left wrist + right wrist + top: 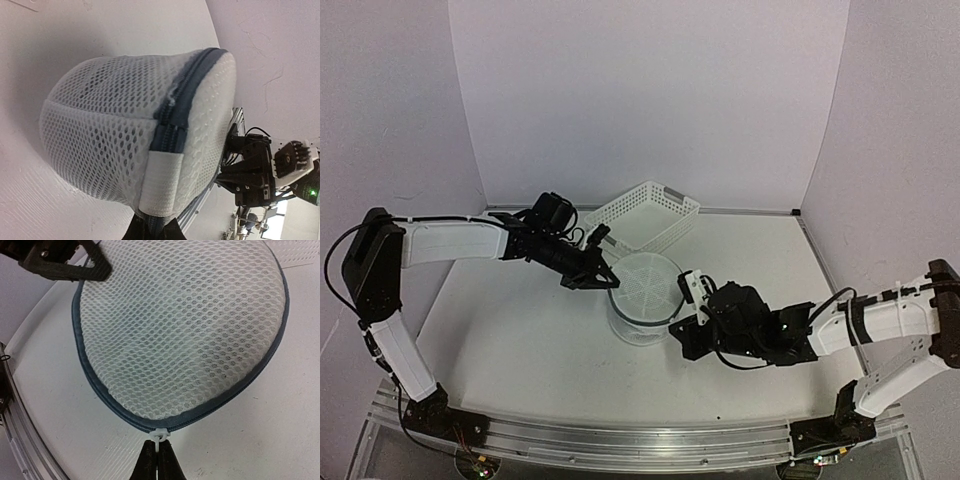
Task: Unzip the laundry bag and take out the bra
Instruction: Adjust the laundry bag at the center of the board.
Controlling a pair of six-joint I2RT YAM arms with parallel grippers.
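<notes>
The laundry bag, a white mesh cylinder with a dark blue zip rim, stands on the table between the arms. My left gripper is at its left edge. In the left wrist view it is shut on the bag's zip seam, just below a white elastic tab. My right gripper is at the bag's right edge. In the right wrist view it is shut on the white zipper pull at the rim of the bag. The zip looks closed. The bra is hidden.
A white perforated plastic basket stands tilted just behind the bag, near the back wall. The right arm's wrist shows behind the bag in the left wrist view. The left gripper shows at the far rim in the right wrist view.
</notes>
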